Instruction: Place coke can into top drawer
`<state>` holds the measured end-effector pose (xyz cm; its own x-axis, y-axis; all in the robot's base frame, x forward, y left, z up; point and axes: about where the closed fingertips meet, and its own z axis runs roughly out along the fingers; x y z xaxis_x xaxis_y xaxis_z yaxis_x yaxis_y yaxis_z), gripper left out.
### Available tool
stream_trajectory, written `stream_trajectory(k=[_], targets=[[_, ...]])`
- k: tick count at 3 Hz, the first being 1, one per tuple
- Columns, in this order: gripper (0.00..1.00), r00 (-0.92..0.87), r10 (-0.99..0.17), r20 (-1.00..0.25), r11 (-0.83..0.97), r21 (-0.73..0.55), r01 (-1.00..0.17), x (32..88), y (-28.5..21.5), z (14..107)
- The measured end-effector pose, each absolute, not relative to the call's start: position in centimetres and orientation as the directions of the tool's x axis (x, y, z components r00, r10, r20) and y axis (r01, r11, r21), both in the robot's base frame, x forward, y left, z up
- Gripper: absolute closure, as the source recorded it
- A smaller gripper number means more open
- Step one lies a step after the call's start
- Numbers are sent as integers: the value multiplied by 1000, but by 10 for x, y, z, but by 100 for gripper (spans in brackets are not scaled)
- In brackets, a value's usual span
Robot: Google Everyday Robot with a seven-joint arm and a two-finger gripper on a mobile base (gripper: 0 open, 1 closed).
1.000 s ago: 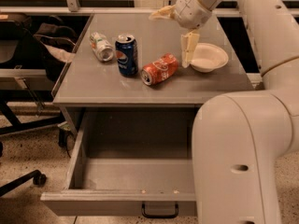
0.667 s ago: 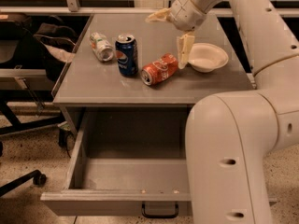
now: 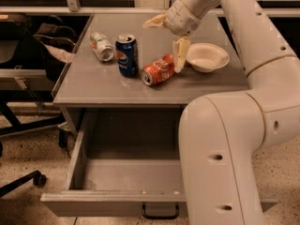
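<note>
The coke can [image 3: 158, 70] lies on its side on the grey cabinet top [image 3: 93, 86], silver top facing front-left. My gripper [image 3: 167, 39] hangs just behind and above the can. It is open wide, with one finger [image 3: 180, 55] pointing down beside the can's right end and the other [image 3: 154, 21] out to the left. It holds nothing. The top drawer [image 3: 112, 203] is pulled out below the cabinet top and nothing lies in it. Its dark handle [image 3: 160, 212] is at the front.
A blue Pepsi can [image 3: 127, 54] stands upright just left of the coke can. A pale silver-green can [image 3: 101, 46] lies further left. A white bowl [image 3: 206, 56] sits right of the gripper. My arm's large body [image 3: 220, 158] covers the drawer's right part. An office chair [image 3: 18, 125] is at left.
My gripper has moved a little left and down, closer to the coke can. The cans, bowl and drawer have not moved.
</note>
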<state>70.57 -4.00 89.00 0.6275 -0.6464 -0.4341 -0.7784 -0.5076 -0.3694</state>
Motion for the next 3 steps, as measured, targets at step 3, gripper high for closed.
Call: stream_trajectory(k=[3], targets=[[19,537,-723,-436,-472,-256,-844,713,-39,856]])
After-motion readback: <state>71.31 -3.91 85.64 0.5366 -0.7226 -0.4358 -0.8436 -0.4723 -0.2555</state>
